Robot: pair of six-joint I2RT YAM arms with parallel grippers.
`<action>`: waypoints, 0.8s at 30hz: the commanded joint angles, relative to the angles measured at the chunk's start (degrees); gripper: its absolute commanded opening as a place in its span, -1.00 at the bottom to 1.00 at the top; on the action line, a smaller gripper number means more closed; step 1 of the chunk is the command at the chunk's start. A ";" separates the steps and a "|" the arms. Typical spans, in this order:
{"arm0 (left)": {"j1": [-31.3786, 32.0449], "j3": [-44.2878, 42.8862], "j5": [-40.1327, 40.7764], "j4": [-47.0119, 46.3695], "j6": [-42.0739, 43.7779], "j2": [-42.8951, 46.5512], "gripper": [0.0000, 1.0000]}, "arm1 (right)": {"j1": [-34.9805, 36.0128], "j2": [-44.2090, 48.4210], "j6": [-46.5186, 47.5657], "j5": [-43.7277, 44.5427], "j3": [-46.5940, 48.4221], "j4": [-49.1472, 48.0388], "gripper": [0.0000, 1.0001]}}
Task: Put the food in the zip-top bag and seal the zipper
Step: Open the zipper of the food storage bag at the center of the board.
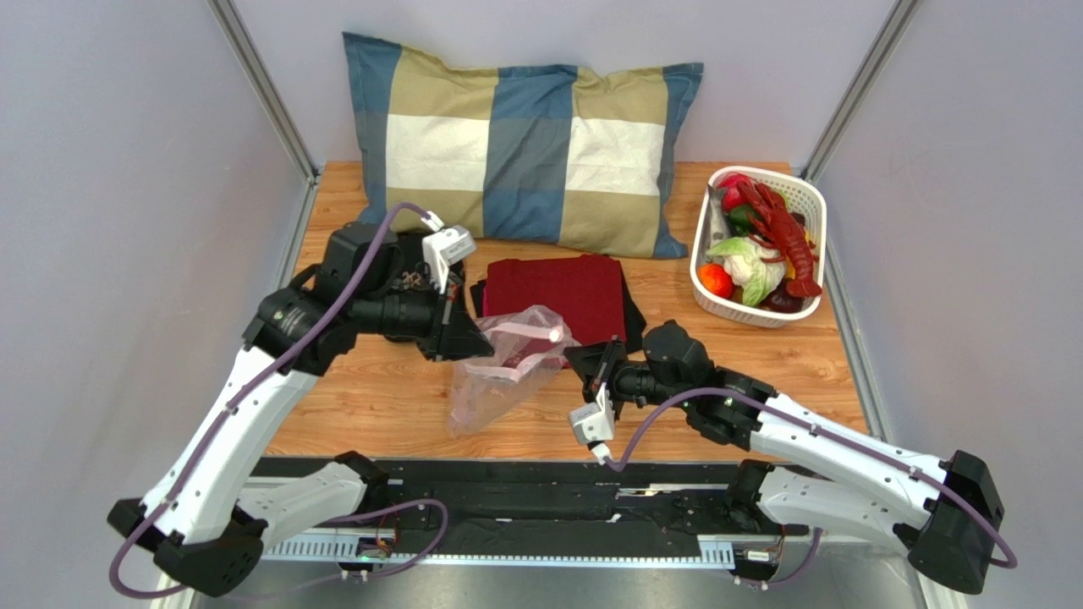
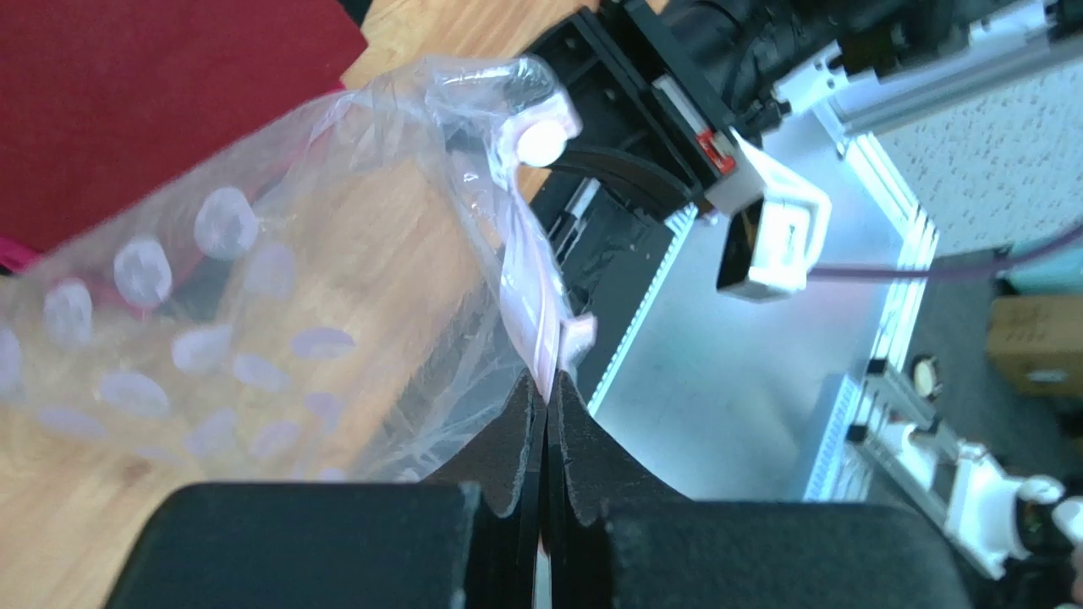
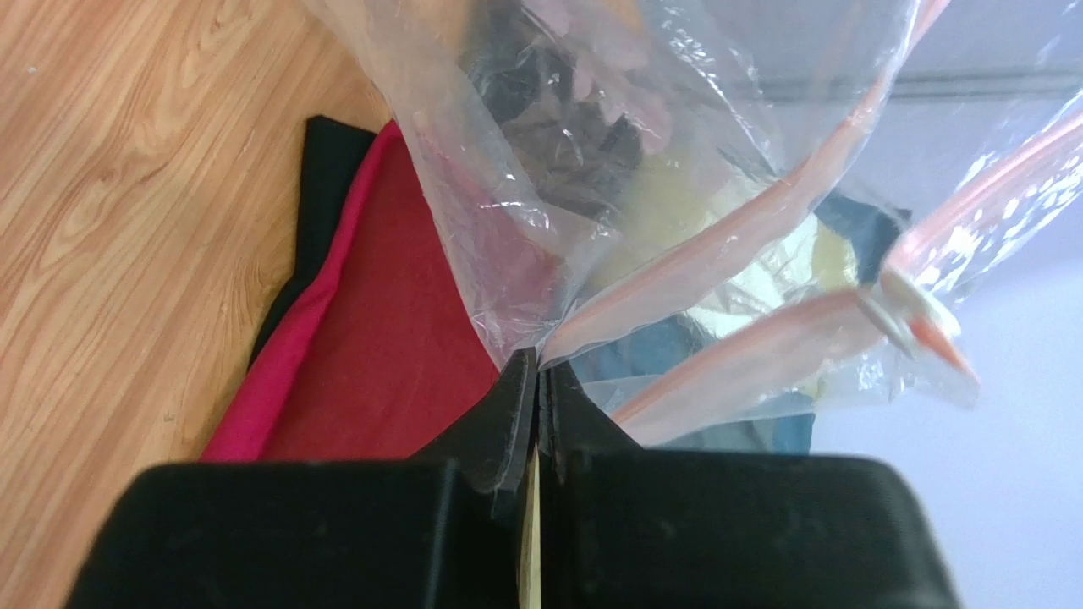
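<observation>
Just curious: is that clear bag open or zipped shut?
Open: the bag shows its two pink zipper strips apart in the right wrist view.

The top view is brightly lit, with soft shadows cast on the table point(image 1: 381, 406) beneath the arms. In both wrist views the jaws at the bottom edge are blurred (too close for focus). Glare is seen on the zip-top bag point(image 2: 254, 292), and the right wrist view's right side is washed out.
</observation>
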State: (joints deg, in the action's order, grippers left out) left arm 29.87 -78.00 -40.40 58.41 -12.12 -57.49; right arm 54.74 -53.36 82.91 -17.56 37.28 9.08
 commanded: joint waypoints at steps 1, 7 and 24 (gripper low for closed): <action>5.62 1.01 7.85 -9.46 -11.69 -4.80 -1.00 | -1.39 3.00 -1.34 5.07 -0.89 -4.35 -0.79; 12.58 1.27 20.44 -16.31 -18.98 -13.41 -1.00 | -1.39 8.97 -19.08 3.07 8.41 10.74 0.97; 12.67 8.65 20.10 -31.87 -28.40 -15.10 -1.00 | -15.36 4.25 -98.36 7.98 20.46 22.73 0.37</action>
State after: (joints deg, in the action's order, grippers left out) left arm 42.35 -70.06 -21.04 31.53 -38.04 -75.53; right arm 42.65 -43.68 10.37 -8.71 54.02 30.65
